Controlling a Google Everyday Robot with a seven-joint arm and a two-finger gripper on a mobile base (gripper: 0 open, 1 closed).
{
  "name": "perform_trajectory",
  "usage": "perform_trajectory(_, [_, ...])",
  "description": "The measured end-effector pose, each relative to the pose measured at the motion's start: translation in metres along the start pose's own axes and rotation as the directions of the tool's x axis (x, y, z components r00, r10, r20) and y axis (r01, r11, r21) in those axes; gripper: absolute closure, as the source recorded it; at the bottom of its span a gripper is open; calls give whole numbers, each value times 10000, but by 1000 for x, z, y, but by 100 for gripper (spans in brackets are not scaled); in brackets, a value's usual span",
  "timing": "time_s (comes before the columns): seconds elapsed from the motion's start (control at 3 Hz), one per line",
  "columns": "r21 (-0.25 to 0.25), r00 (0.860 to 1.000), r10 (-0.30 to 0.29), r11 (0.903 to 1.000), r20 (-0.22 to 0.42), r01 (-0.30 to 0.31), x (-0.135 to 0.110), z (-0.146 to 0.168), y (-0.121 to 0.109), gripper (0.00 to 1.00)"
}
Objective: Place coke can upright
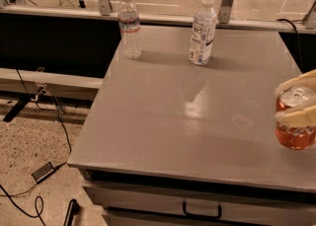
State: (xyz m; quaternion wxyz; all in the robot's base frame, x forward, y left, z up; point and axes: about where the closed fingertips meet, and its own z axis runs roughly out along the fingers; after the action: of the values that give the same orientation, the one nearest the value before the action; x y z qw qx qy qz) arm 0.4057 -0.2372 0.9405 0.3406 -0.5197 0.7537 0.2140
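Grey counter (187,136) fills the view; at its right edge the gripper (298,100) clamps the upright can (295,135), with two bottles (130,25) (202,30) well apart, far left of it.

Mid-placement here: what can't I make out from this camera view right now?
The gripper: only its fingers show, clamped on the coke can; the camera view's right edge cuts off the rest.
The coke can: right side cut off, one finger covers its label, and whether its base touches the table is unclear.
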Motion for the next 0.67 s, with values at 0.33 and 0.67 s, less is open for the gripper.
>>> perform_trajectory(0.33, [-172, 9744, 513, 9987, 2189, -487, -1, -8, 1, 100])
perform_trajectory(0.67, [-271, 9527, 648, 9979, 2968, -594, -19, -16, 3, 100])
